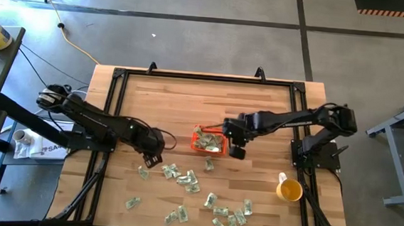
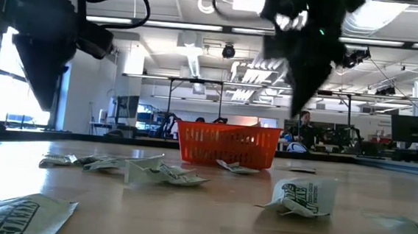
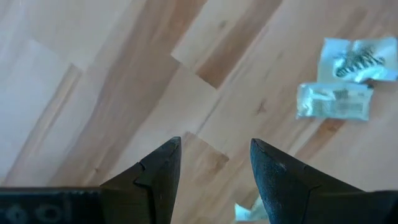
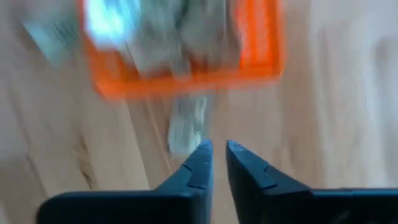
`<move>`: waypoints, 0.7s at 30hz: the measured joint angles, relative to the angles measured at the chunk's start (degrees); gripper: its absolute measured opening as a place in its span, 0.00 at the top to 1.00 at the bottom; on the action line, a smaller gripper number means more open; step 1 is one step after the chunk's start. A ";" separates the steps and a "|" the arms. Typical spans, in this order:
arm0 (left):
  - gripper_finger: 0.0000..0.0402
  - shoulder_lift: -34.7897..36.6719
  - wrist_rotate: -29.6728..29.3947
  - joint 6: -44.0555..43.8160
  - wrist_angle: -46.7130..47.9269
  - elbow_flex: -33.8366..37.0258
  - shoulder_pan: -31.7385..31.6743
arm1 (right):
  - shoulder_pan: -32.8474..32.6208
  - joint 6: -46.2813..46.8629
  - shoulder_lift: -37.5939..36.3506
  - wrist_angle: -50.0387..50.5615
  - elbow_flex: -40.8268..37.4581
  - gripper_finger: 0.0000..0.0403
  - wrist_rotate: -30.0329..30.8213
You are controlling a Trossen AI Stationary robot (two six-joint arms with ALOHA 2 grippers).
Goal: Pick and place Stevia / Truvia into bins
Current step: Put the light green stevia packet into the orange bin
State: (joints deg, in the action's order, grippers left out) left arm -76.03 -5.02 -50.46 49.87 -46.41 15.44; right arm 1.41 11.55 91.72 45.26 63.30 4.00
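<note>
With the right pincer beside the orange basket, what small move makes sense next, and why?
Probably open the right pincer and lower it onto the lone sachet lying just outside the basket. Its fingers stand nearly together with nothing visible between them, and that sachet is the nearest one not yet binned.

Orange-red bin [image 1: 208, 140] sits mid-table, low-walled, holding several sachets. One sachet [image 1: 209, 165] lies just outside its near wall. Remaining pale green-white sachets [image 1: 183, 177] lie scattered flat across the front boards.
</note>
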 joint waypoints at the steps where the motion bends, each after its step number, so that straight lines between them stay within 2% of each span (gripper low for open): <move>1: 0.44 0.00 -0.08 -0.66 -0.12 0.00 0.87 | -0.16 0.07 0.14 0.30 -1.40 0.89 -0.45; 5: 0.44 0.00 -1.88 -3.54 -0.36 0.00 4.10 | -1.38 1.83 -0.15 -2.90 -6.40 0.71 -1.10; 9: 0.44 0.02 -3.47 -5.36 -0.36 0.00 6.14 | -2.92 2.69 -0.02 -12.48 -11.48 0.51 -1.56; 12: 0.44 0.02 -3.48 -5.57 -0.39 0.00 6.11 | -3.50 1.77 0.14 -19.34 -14.35 0.39 -0.81; 16: 0.44 0.01 -3.56 -5.57 -0.38 0.00 5.95 | -3.18 1.05 0.84 -24.95 -17.34 0.33 1.03; 21: 0.44 0.02 -3.65 -5.50 -0.31 0.02 5.97 | -2.87 1.44 1.29 -28.92 -20.98 0.37 1.71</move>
State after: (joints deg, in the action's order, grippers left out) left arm -76.01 -8.67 -55.96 49.56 -46.39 21.41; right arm -1.47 12.99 93.01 16.34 42.32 5.71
